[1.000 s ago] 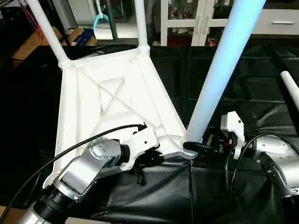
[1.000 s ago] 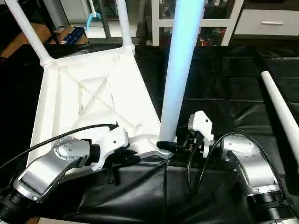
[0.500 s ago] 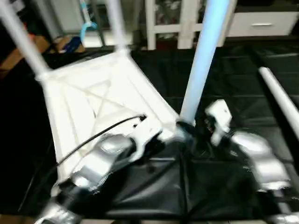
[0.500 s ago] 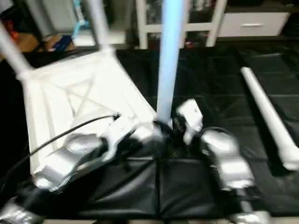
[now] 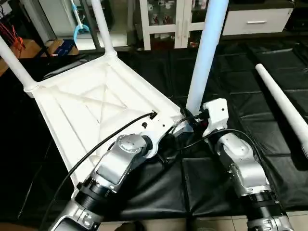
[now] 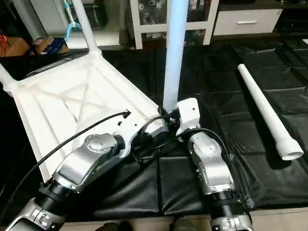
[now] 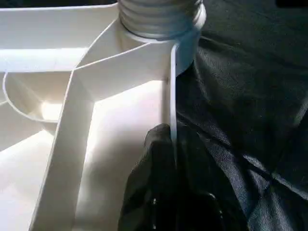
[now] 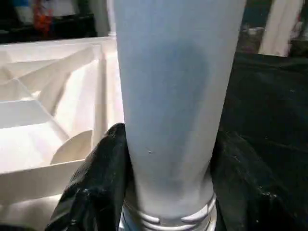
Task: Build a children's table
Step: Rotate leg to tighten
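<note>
The tabletop (image 5: 91, 110) lies underside up on the black mat (image 5: 159, 183), with two legs (image 5: 102, 26) standing in its far corner sockets. A third leg (image 5: 204, 57) stands upright in the near right corner socket. The right gripper (image 8: 168, 192) clamps this leg just above its threaded base. The left gripper (image 7: 173, 178) is closed on the tabletop's rim beside that socket. A fourth leg (image 5: 284, 108) lies loose on the mat at right.

Even indoor light, head views sharp; the tabletop (image 5: 91, 106) glares white against the dark mat (image 5: 231, 82). The upright leg (image 6: 174, 53) takes a bluish cast. Wrist views are soft up close, with overexposed plastic
</note>
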### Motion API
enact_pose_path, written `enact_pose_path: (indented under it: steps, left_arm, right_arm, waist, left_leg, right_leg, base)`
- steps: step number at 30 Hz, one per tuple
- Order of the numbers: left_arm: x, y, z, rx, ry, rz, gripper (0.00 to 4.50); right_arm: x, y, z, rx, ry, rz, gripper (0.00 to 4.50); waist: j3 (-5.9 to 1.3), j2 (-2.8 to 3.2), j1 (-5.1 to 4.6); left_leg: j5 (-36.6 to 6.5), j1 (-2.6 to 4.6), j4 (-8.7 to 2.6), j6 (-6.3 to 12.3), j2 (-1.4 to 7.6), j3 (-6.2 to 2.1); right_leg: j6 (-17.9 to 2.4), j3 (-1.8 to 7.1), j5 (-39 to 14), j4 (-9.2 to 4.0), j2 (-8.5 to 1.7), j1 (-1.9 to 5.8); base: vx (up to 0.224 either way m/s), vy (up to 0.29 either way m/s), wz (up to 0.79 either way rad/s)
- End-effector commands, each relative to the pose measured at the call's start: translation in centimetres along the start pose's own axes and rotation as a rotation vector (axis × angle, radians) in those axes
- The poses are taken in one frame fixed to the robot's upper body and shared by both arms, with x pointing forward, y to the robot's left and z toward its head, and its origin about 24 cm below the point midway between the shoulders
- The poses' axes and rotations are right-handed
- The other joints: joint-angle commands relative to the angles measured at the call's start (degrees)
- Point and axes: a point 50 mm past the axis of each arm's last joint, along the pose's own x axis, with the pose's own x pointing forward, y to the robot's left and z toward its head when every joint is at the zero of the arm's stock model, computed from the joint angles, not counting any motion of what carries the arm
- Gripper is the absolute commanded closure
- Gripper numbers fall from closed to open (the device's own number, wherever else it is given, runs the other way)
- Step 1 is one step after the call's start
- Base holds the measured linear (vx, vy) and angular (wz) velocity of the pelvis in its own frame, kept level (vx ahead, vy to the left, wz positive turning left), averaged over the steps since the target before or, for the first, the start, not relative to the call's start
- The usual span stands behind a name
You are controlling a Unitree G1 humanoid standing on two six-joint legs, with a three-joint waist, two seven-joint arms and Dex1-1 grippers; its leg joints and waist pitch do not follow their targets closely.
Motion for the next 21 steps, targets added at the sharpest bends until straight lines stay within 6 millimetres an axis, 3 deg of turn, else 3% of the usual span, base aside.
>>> enact_pose_path:
  steps: [1,3,4,6,7,8,9,10,13,15,16,18,19,21]
  left_arm:
    - [-0.2,-0.6,-1.4,0.026,0.05,-0.072,4.5]
    - [-0.6,-0.9,-1.8,0.055,0.063,-0.126,4.5]
    - [-0.9,-1.2,-2.0,0.076,0.072,-0.171,4.5]
    - [-1.6,-2.0,-2.6,0.119,0.1,-0.279,4.5]
    - [-1.8,-2.0,-2.7,0.121,0.102,-0.293,4.5]
    - [-2.8,-2.7,-3.2,0.136,0.116,-0.397,4.5]
    - [-3.3,-2.8,-3.3,0.151,0.124,-0.438,4.5]
    - [-3.7,-2.9,-3.4,0.162,0.129,-0.462,4.5]
    - [-4.4,-2.8,-3.7,0.162,0.139,-0.48,4.5]
    - [-4.6,-2.7,-3.7,0.162,0.139,-0.48,4.5]
    - [-4.8,-2.6,-3.8,0.163,0.142,-0.485,4.5]
    - [-5.0,-2.5,-3.9,0.159,0.153,-0.496,4.5]
    - [-5.2,-2.5,-4.0,0.158,0.159,-0.504,4.5]
    - [-5.4,-2.4,-3.9,0.156,0.16,-0.503,4.5]
  right_arm:
    - [-0.2,0.0,0.1,0.019,-0.009,0.067,1.75]
    - [-0.3,-0.4,0.5,0.01,-0.015,0.09,1.59]
    - [-0.4,-0.6,0.7,0.01,-0.018,0.104,1.44]
    - [-0.7,-1.0,1.1,0.026,-0.019,0.175,1.3]
    - [-0.8,-1.0,1.1,0.022,-0.015,0.192,1.16]
    - [-1.7,-1.4,1.3,-0.002,0.018,0.326,1.16]
    - [-2.3,-1.7,1.5,-0.045,0.04,0.388,1.01]
    - [-2.7,-1.9,1.5,-0.073,0.054,0.426,0.91]
    - [-4.2,-2.3,1.8,-0.13,0.11,0.571,0.91]
    - [-4.6,-2.5,2.0,-0.132,0.122,0.609,0.91]
    - [-5.0,-2.7,2.3,-0.135,0.131,0.646,0.91]
    - [-5.3,-2.8,2.4,-0.143,0.137,0.674,0.91]
    - [-5.5,-2.8,2.4,-0.142,0.147,0.696,0.91]
    - [-5.8,-2.9,2.3,-0.145,0.16,0.722,0.91]
  waist:
    - [-2.67,-0.7,0.13]
    - [-3.06,-0.71,0.36]
    - [-3.47,-0.66,0.71]
    - [-3.36,-0.83,0.99]
    - [-3.42,-0.93,1.2]
    - [-3.39,-1.06,1.6]
    - [-3.61,-1.11,2.02]
    - [-3.6,-0.89,2.91]
    - [-4.12,-1.01,4.06]
    - [-4.4,-1.14,4.34]
    - [-4.92,-0.97,4.74]
    - [-4.84,-1.16,4.84]
    - [-5.13,-1.17,4.95]
    - [-5.06,-1.12,5.04]
  left_leg:
    - [-36.85,1.83,-5.12,-2.36,4.27,-3.29]
    - [-32.49,1.0,-5.15,-1.73,4.63,-3.19]
    - [-28.47,0.76,-5.02,-0.81,4.85,-2.82]
    - [-24.51,0.66,-4.79,1.04,4.73,-2.01]
    - [-23.55,0.67,-4.62,1.59,4.68,-1.89]
    - [-21.99,0.98,-4.32,2.45,4.62,-1.49]
    - [-21.28,1.27,-4.21,2.9,4.72,-1.54]
    - [-18.56,1.64,-4.13,3.67,5.13,-1.01]
    - [-13.67,2.32,-3.52,4.8,5.22,0.05]
    - [-10.05,2.07,-3.22,6.05,5.28,0.27]
    - [-3.79,1.31,-2.72,8.56,5.25,0.09]
    - [-1.74,0.9,-2.15,10.17,5.17,0.04]
    - [-1.78,1.25,-1.91,10.63,5.2,0.11]
    - [-1.94,1.13,-1.89,11.05,5.17,0.1]
  right_leg:
    - [-4.11,2.18,-35.49,-4.61,-4.32,0.24]
    - [-6.32,2.57,-29.77,-3.81,-4.34,0.86]
    - [-8.49,2.97,-23.56,-3.15,-4.21,0.86]
    - [-11.07,3.18,-18.76,-2.78,-3.96,0.76]
    - [-11.34,3.27,-18.87,-2.69,-4.11,0.91]
    - [-11.65,3.56,-20.46,-2.66,-4.05,0.57]
    - [-11.72,3.62,-21.08,-2.6,-4.08,0.78]
    - [-12.13,4.1,-19.56,-2.31,-3.65,0.28]
    - [-14.46,4.47,-12.89,-1.34,-3.07,0.15]
    - [-15.36,4.6,-8.92,-0.62,-2.95,0.44]
    - [-16.68,4.45,-2.9,0.65,-2.9,1.13]
    - [-17.69,4.51,0.25,1.29,-2.8,0.98]
    - [-18.16,4.54,0.94,1.44,-2.89,1.03]
    - [-18.38,4.52,0.68,1.42,-2.89,1.17]
  base:
    - [0.0,0.0,0.0]
    - [0.0,0.0,0.0]
    - [0.0,0.0,0.0]
    - [0.0,0.0,0.0]
    - [0.0,0.0,0.0]
    - [0.0,0.0,0.0]
    - [0.0,0.0,0.0]
    - [0.0,0.0,0.0]
    - [0.067,-0.028,0.18]
    - [0.078,-0.001,0.11]
    - [0.081,0.007,0.04]
    - [0.063,0.019,-0.01]
    - [0.055,0.02,0.01]
    - [0.0,0.0,0.0]
